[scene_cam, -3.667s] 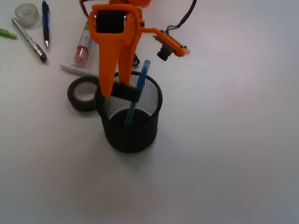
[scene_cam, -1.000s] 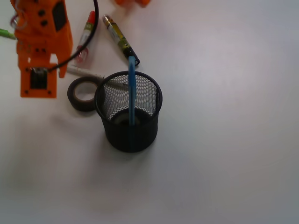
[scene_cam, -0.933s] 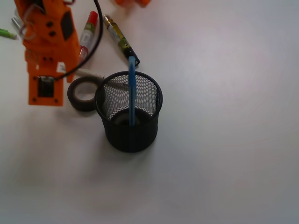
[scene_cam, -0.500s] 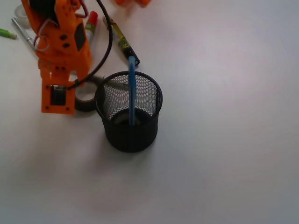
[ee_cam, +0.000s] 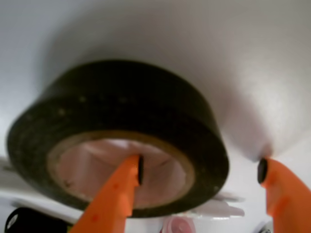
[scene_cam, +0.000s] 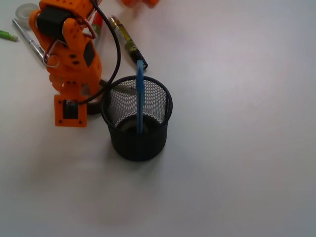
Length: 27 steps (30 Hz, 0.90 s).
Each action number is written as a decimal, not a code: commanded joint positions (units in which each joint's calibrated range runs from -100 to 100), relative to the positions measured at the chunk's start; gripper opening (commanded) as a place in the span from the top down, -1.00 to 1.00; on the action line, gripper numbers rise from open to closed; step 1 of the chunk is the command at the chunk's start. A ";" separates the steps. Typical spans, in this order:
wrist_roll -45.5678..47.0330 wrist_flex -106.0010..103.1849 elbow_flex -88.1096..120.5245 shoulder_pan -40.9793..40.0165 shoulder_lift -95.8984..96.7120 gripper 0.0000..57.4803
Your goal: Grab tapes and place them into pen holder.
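Tool [ee_cam: 199,172] open astride black tape [ee_cam: 116,141] wall, beside pen holder [scene_cam: 137,118].

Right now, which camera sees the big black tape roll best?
The wrist view: the black tape roll fills the picture, with one of the orange fingers inside its tan core and the other outside. In the front view the arm hides nearly all of it.

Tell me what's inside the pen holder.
A blue pen stands inside the pen holder, leaning on its far rim. Something pale shows on the bottom through the mesh, too dim to identify. The near wall hides the rest.
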 commanded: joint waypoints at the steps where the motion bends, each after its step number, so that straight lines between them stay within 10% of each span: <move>1: 0.10 -1.60 -0.76 -0.31 0.08 0.07; 7: 4.40 -6.59 -0.76 0.51 0.16 0.99; 27: 20.76 -5.45 -34.90 3.72 -0.26 0.99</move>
